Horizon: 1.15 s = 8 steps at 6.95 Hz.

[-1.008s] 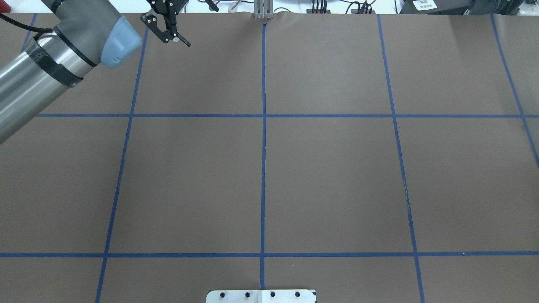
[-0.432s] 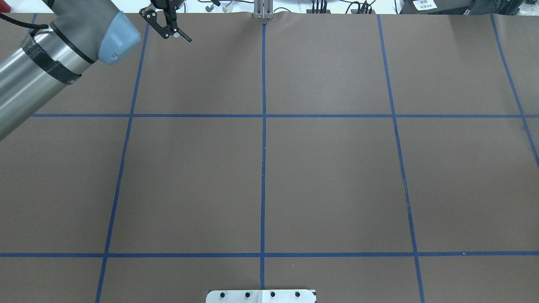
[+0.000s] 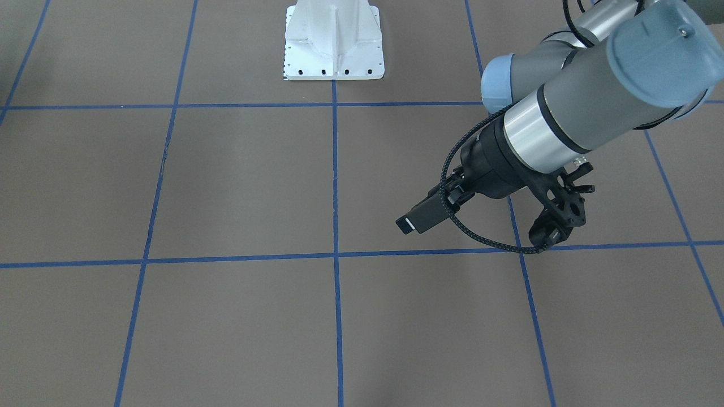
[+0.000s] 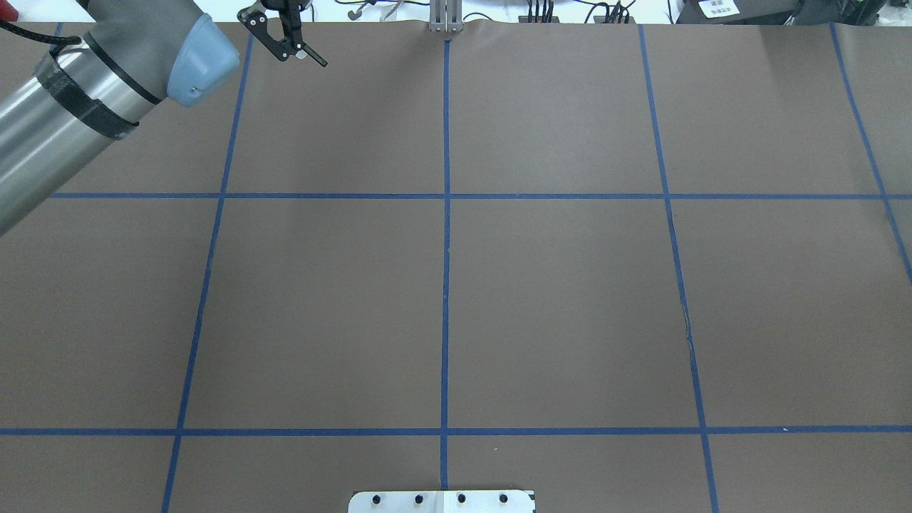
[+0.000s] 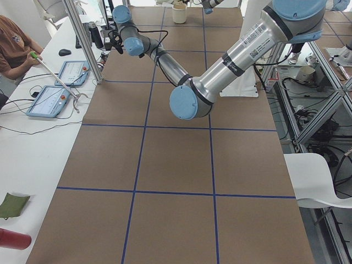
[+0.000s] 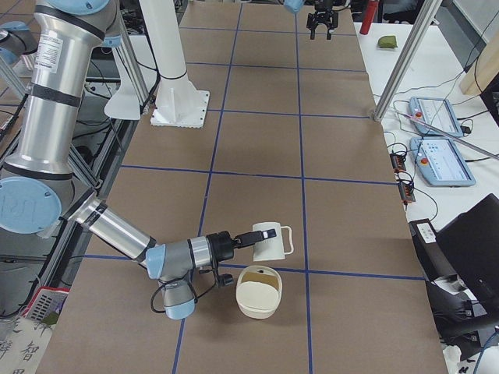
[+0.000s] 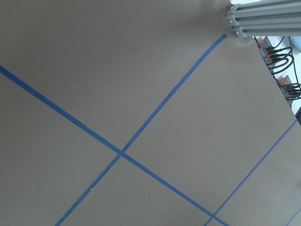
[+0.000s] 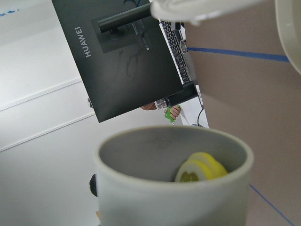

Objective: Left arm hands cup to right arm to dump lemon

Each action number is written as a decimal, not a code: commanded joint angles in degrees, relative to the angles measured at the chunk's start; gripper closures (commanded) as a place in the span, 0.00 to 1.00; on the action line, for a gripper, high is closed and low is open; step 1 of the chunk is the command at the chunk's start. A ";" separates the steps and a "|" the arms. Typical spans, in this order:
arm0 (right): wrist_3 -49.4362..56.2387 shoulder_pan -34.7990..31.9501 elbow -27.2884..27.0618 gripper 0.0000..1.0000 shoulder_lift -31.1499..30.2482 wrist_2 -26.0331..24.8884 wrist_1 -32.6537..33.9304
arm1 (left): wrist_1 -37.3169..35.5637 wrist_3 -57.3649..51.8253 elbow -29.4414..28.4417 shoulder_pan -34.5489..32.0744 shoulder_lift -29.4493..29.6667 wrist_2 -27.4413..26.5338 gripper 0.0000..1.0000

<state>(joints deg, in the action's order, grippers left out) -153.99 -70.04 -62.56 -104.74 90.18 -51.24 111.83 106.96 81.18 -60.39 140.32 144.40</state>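
The white cup [image 6: 269, 241] is held tipped on its side in the air at the tip of my right gripper [image 6: 248, 238], handle to the far side. In the right wrist view the cup [image 8: 169, 197] fills the lower frame, and the yellow lemon slice [image 8: 201, 169] lies inside against its grey wall. The fingers are hidden behind the cup. My left gripper [image 4: 288, 51] is open and empty at the table's far left, well away from the cup; it also shows in the front-facing view [image 3: 557, 220].
A cream bowl [image 6: 259, 291] stands on the table just below and in front of the cup. The white robot base [image 3: 334, 42] is at the near edge. An aluminium post [image 4: 446, 18], tablets [image 6: 437, 117] and an operator [image 5: 14, 49] line the far side.
My left arm and open gripper have drifted a little further toward the table's far edge. Nothing else in the overhead view has moved.
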 commanded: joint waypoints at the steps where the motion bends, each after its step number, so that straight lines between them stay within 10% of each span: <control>1: -4.12 -0.19 0.07 0.89 -0.03 -0.26 -1.39 | 0.06 0.00 -0.06 0.00 0.48 0.00 0.00; 8: -5.62 -4.23 4.02 0.87 2.26 -0.79 -1.49 | -0.03 0.00 -0.15 0.18 1.63 -0.18 0.00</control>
<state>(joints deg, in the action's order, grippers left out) -159.68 -74.19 -58.62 -102.72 89.39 -52.70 111.83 106.96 81.02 -60.18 141.83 144.25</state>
